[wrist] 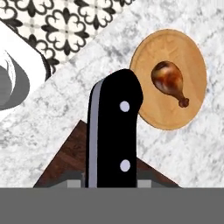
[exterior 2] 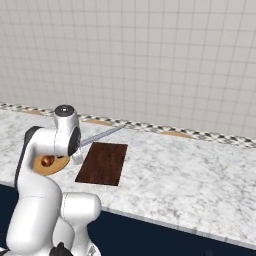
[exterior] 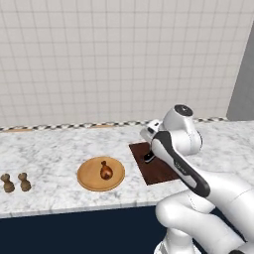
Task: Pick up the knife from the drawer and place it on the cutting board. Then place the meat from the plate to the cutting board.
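While the pincer (wrist: 111, 186) grips it, the knife (wrist: 113, 135) shows a black, two-riveted handle.

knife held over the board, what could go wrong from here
1. The knife is gripped by its handle with the blade sticking out past the board toward the wall; released from this height it might bounce or land partly off the board.
2. The meat on the plate sits close beside the board, so a swing of the pincer could knock it.

No text, label, brand, number or sign can be read anywhere in these views.
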Robot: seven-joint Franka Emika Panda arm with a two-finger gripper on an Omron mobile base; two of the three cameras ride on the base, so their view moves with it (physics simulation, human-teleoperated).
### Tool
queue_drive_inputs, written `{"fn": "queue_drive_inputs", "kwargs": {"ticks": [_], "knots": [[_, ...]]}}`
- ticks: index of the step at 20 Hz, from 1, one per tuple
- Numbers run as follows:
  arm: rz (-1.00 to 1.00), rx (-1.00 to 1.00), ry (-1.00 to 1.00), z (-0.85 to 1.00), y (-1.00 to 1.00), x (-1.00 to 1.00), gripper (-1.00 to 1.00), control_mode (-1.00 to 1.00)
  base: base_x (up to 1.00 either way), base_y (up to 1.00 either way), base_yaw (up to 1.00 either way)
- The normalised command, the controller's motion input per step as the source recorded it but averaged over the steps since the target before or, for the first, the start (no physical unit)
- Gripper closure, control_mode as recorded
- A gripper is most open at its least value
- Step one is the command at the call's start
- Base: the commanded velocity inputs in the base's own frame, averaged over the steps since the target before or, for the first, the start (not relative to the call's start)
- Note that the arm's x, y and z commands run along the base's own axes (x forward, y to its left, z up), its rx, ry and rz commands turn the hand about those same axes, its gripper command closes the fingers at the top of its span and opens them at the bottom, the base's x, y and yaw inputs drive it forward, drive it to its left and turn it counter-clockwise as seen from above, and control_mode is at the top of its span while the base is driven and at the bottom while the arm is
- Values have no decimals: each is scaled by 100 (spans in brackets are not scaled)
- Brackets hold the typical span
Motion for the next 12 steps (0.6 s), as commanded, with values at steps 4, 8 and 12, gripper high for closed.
{"fn": "queue_drive_inputs", "kwargs": {"ticks": [4, 8, 12], "knots": [[31, 0, 5, -5, -46, 0, 100, -100, 0, 0, 0], [5, -3, 3, -6, 26, 9, 100, -100, 0, 0, 0], [-1, -1, 3, -17, 21, 3, 100, -100, 0, 0, 0]]}}
